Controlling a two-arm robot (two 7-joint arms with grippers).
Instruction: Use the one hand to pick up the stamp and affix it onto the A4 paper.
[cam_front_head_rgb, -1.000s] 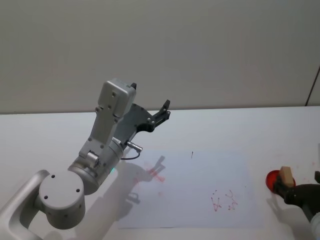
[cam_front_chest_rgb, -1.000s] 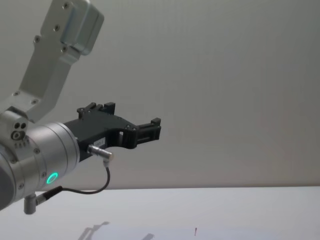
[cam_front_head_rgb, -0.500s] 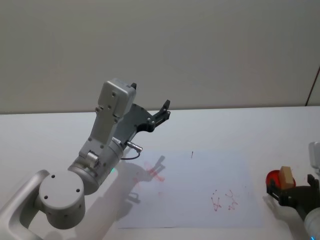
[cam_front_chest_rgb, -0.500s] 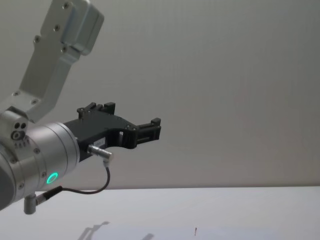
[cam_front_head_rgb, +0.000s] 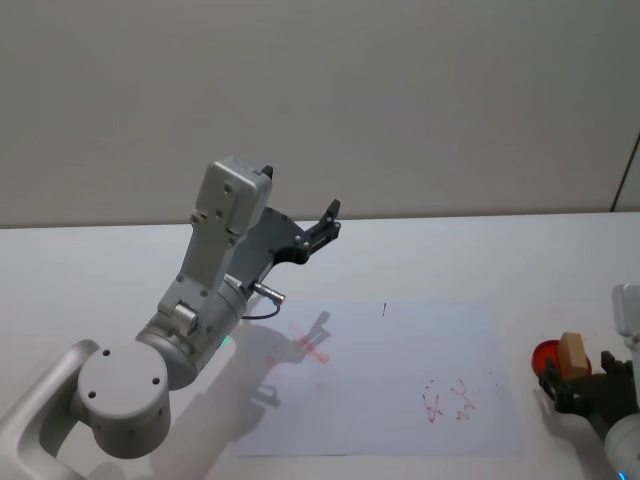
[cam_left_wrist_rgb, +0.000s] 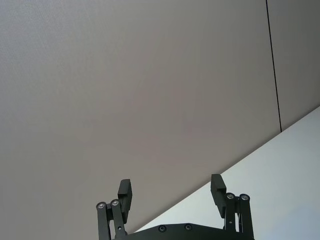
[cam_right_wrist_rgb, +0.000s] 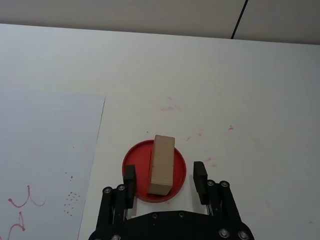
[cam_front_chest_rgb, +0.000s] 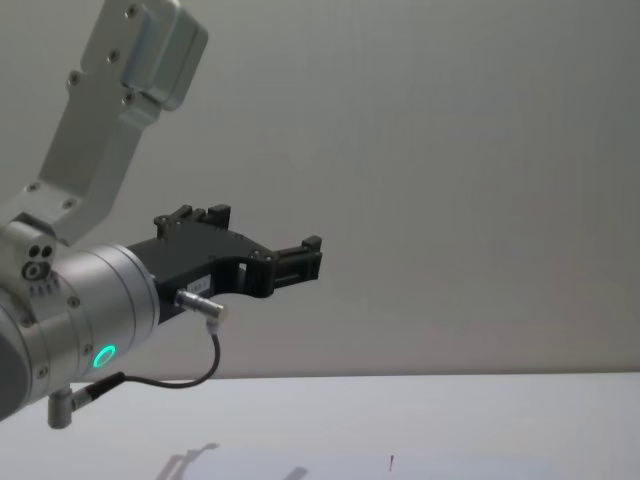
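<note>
stamp (cam_right_wrist_rgb: 161, 165): small wooden block, standing on a round red ink pad (cam_right_wrist_rgb: 137, 167) on the table (cam_front_head_rgb: 450, 260). placed at the near right, just beyond the right edge of the paper (cam_front_head_rgb: 380, 370) and apart from it. probably light and quite stiff, with dry wooden faces, likely good for grip between ribbed fingers; no fear of crushing. taller than wide, so likely to tip if nudged on one side first. presumably wet with ink underneath, so best kept level and off everything until over the sheet. best taken by the two long side faces, about halfway up, squeezed evenly from left and right.

right gripper (cam_right_wrist_rgb: 164, 172): low over the near right corner of the table, pointing toward the far side. fingers (cam_right_wrist_rgb: 129, 179) spread apart and straddling the block, one on each side. clear gap on both sides, so not touching, nothing clamped. seems lined up for the grab, with closing as the step in hand; lifting, carrying left and pressing down not yet done. red scribbles already on the near right part of the sheet.

left gripper (cam_left_wrist_rgb: 170, 184): parked high over the left of the table, aimed at the far wall (cam_front_chest_rgb: 450, 150), fingers wide apart, holding nothing.
</note>
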